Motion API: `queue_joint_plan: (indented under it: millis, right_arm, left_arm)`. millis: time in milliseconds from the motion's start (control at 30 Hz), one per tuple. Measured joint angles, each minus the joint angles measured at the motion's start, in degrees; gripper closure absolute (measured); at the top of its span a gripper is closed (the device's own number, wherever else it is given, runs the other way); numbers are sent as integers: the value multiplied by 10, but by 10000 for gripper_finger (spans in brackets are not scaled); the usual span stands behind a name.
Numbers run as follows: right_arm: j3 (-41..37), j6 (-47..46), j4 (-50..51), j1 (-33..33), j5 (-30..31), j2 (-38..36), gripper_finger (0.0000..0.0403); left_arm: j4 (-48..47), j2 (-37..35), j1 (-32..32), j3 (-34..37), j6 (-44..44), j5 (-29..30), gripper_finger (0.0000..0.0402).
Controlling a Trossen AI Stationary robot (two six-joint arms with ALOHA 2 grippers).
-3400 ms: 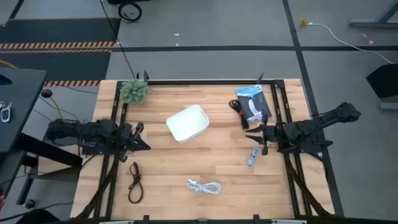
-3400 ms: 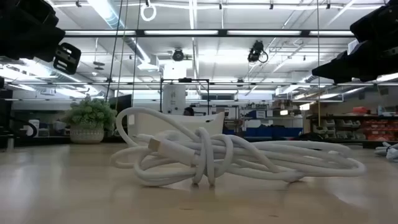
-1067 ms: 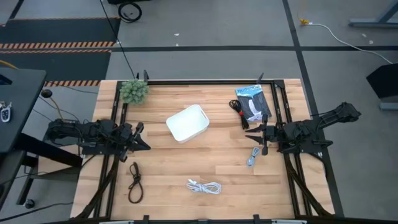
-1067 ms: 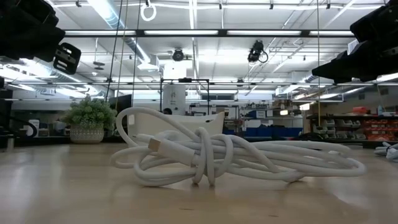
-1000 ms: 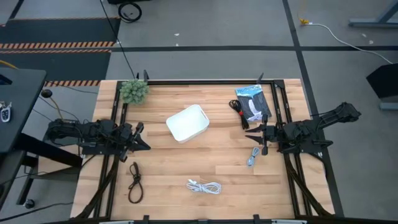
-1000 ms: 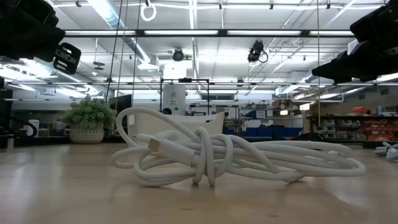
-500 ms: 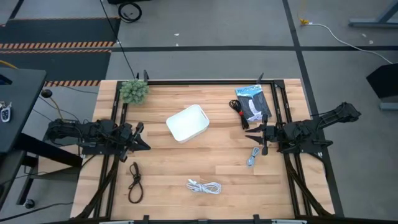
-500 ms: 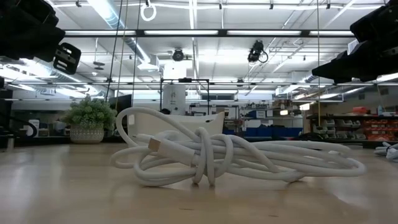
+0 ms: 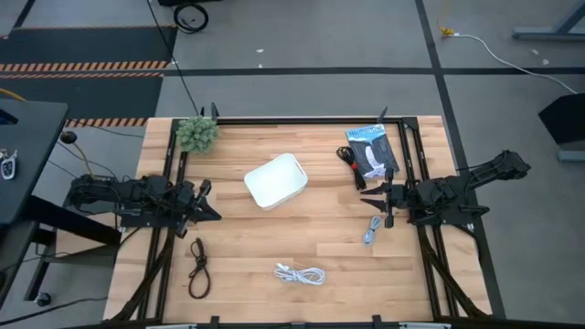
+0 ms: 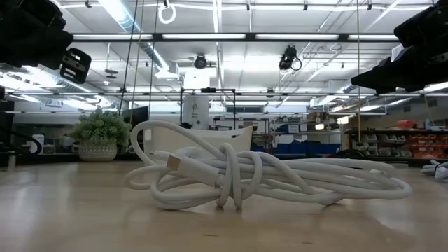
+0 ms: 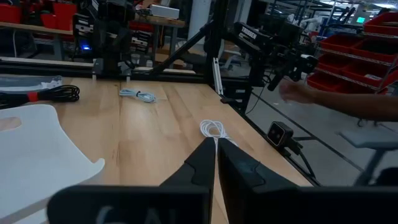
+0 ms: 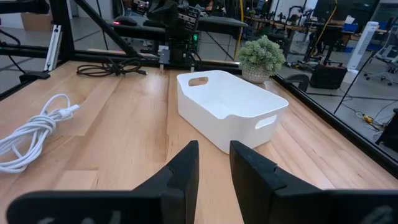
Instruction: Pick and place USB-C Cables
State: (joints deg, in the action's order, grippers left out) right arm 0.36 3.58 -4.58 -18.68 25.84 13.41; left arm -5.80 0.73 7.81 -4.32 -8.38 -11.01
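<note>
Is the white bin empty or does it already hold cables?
Empty. The white bin shows a bare inside; the white cable lies outside on the table.

A bin (image 9: 275, 180) is sitting near the middle of the tabletop (image 9: 320, 239), with a potted plant (image 9: 196, 133) standing at the far left corner. A packet (image 9: 372, 151) is lying at the far right, one bundled cable (image 9: 350, 164) just beside it. Another cable (image 9: 371, 229) is lying nearer the front right, a third (image 9: 301, 273) front centre, a fourth (image 9: 197, 266) front left.
</note>
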Motion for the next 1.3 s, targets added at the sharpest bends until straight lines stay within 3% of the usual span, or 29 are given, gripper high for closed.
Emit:
queue_joint_plan:
  millis: [167,300,467,567,667,967,1100,1300]
  right_arm:
    - [0,10,-1,0,2,0,306]
    - [0,114,-63,3,7,0,306]
    - [0,274,-281,24,13,0,306]
    - [0,279,-412,51,18,0,306]
    - [0,224,-477,85,20,0,306]
    - [12,55,-459,203,11,59,306]
    - [61,43,-410,246,-19,124,306]
    - [138,65,-262,270,3,204,306]
  left_arm:
    - [0,0,0,0,0,0,377]
    - [0,0,0,0,0,0,377]
    - [0,0,0,0,0,0,377]
    - [0,0,0,0,0,0,377]
    - [0,0,0,0,0,0,377]
    - [0,0,0,0,0,0,377]
    - [0,0,0,0,0,0,377]
    - [0,0,0,0,0,0,377]
